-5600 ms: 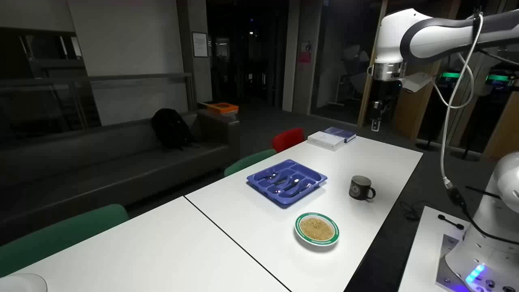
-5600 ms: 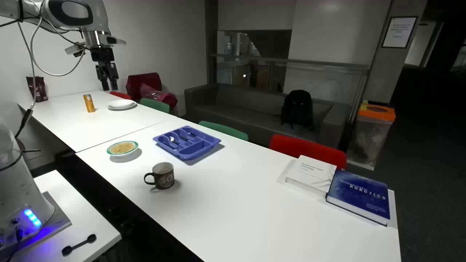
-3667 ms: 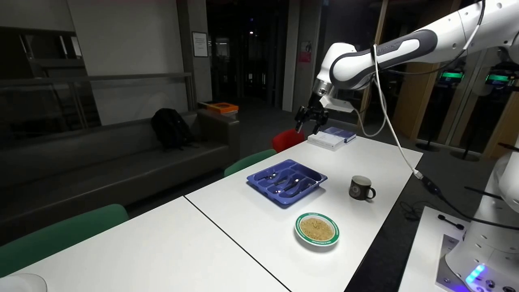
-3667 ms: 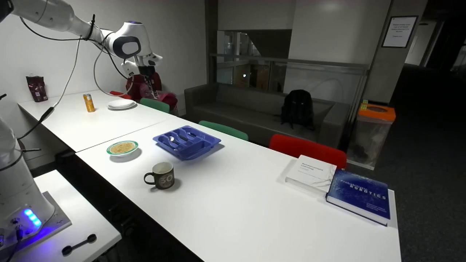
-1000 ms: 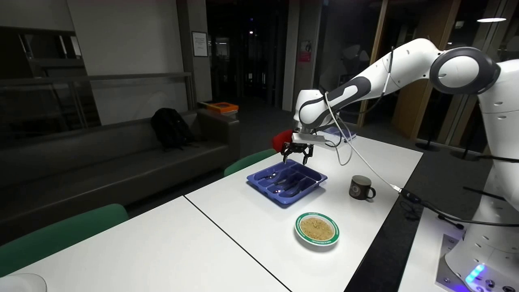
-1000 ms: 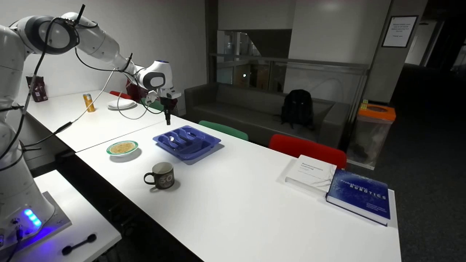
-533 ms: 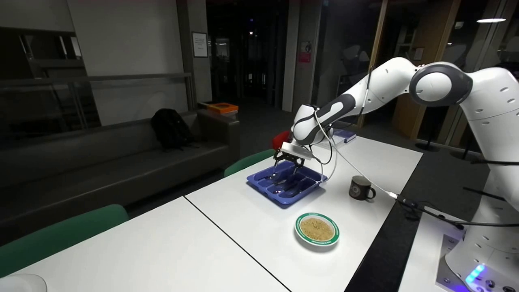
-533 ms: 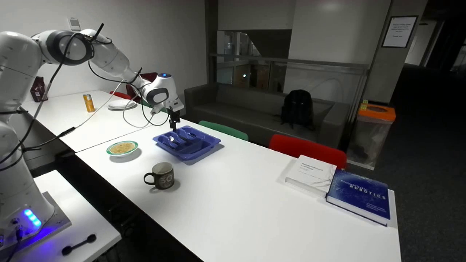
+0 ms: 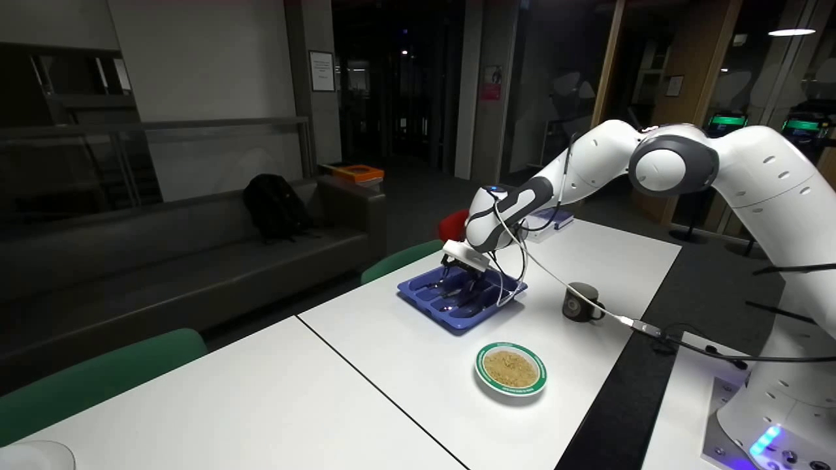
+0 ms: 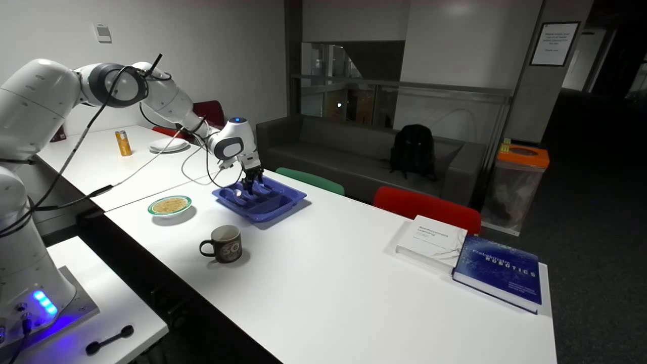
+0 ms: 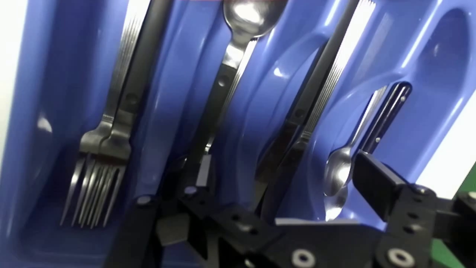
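Note:
My gripper [image 11: 288, 175] is open and empty, pointing down into a blue cutlery tray [image 11: 35, 156]. In the wrist view one finger is over a dark-handled spoon [image 11: 210, 108], the other beside small spoons [image 11: 338, 169] and a black riveted handle [image 11: 388, 115]. Knives [image 11: 316, 89] lie between the fingers. Forks [image 11: 98, 171] lie in the leftmost compartment holding cutlery. In both exterior views the gripper [image 9: 462, 273] [image 10: 251, 183] is low over the tray's far part [image 9: 450, 326] [image 10: 265, 216]. I cannot tell whether the fingertips touch anything.
A dark mug [image 9: 580, 303] and a green-rimmed bowl [image 9: 482, 364] of tan grains stand near the tray. The arm's cable [image 9: 562, 281] passes in front of the mug. Two books [image 10: 434, 240], an orange can [image 10: 123, 143] and white plates [image 10: 169, 145] are on the tables.
The arm has swung over the table and come down, bringing the open gripper from high in the air into the tray. The tray, mug and bowl have not moved.

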You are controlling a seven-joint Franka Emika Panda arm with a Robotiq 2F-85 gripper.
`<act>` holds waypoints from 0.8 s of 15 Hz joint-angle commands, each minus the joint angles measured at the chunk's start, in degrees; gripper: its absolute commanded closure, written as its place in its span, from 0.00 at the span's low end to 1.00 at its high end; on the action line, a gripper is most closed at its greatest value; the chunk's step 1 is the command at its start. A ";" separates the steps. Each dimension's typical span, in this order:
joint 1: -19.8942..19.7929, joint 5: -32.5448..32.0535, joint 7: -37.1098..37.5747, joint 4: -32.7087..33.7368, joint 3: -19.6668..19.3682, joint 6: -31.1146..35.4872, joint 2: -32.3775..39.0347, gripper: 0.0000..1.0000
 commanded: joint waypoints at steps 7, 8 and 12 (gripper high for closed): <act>-0.33 -0.19 7.19 4.62 1.23 -8.43 0.93 0.00; -0.45 -0.09 7.27 4.36 1.42 -9.32 0.51 0.00; 0.08 -0.41 9.22 3.19 0.73 -9.36 -0.39 0.00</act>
